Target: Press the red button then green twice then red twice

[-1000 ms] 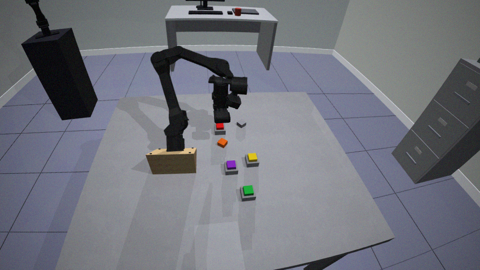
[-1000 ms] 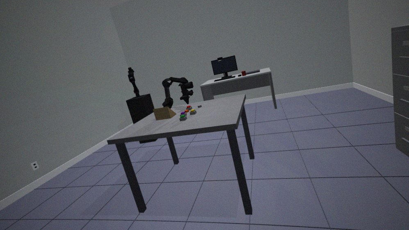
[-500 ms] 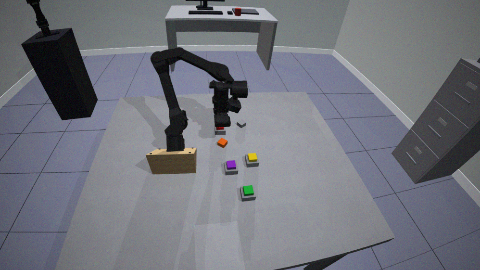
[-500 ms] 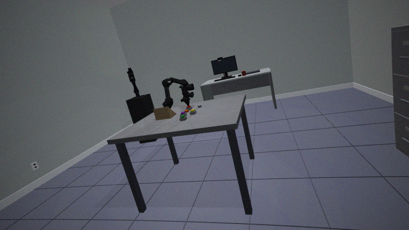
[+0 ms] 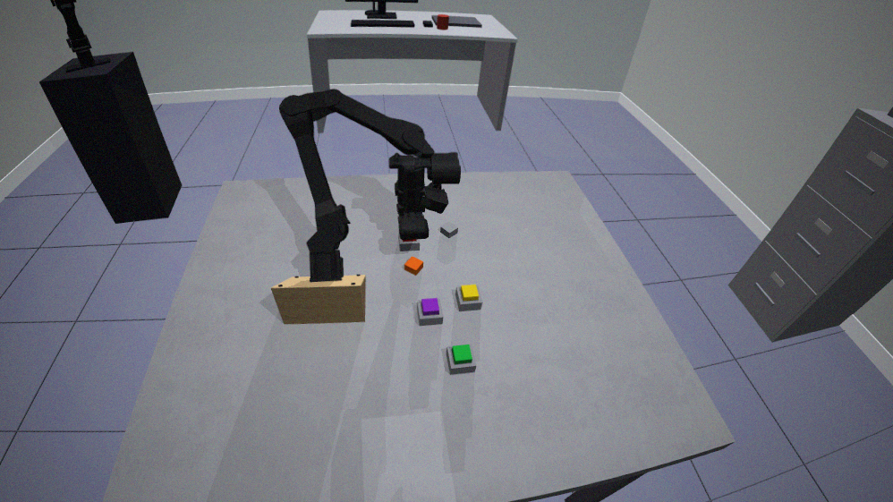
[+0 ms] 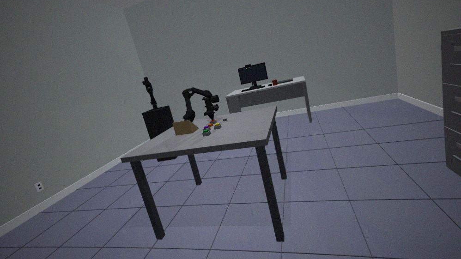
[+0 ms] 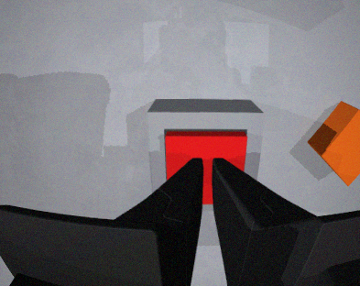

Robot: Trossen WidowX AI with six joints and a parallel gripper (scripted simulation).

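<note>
My gripper (image 6: 213, 119) (image 7: 207, 168) is shut and empty, pointing down with its fingertips over the middle of the red button's cap. The red button (image 5: 409, 246) (image 6: 213, 121) (image 7: 206, 146) sits on a grey base; the arm hides most of its cap in the top view. The fingertips are at or very close to the cap; I cannot tell whether it is pressed down. The green button (image 5: 461, 354) (image 6: 206, 130) stands toward the front of the table, far from the gripper, with its cap raised.
The orange block (image 5: 413, 265) (image 7: 351, 148) lies close beside the red button. A grey block (image 5: 448, 230) (image 6: 225, 119) lies on its other side. The purple button (image 5: 429, 306) and yellow button (image 5: 469, 293) stand between the red and green ones. The arm's wooden base block (image 5: 322, 302) is at the left.
</note>
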